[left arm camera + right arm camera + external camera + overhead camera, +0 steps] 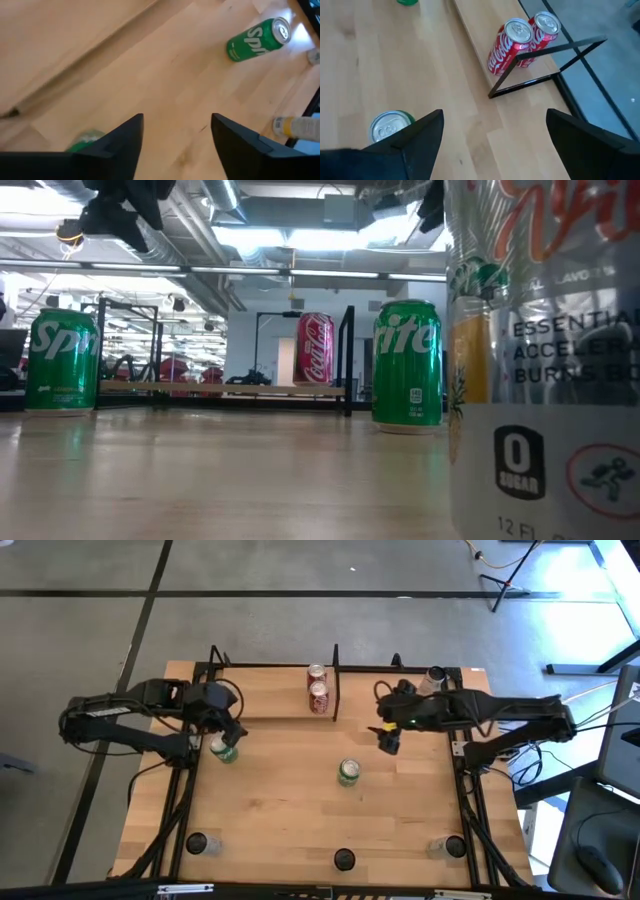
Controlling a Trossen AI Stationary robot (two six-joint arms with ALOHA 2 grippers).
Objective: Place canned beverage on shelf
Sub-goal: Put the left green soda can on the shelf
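Observation:
The shelf point(270, 700), a light-wood plank with black rods, stands at the table's far side. Two red cola cans point(318, 685) stand upright on its right end and also show in the right wrist view point(517, 42). A green can point(225, 751) stands upright on the table in front of the shelf's left part. My left gripper point(233, 736) hovers open just above and beside it; in the left wrist view the can point(86, 140) shows by one finger. A second green can point(348, 772) stands mid-table. My right gripper point(388, 740) is open and empty above the table, right of and beyond that can point(389, 127).
Three cans stand along the table's near edge point(197, 843), point(344, 860), point(446, 847); the middle one fills the low view's right side point(545, 380). Another can point(432, 678) stands at the far right. Black frame rods run along both table sides.

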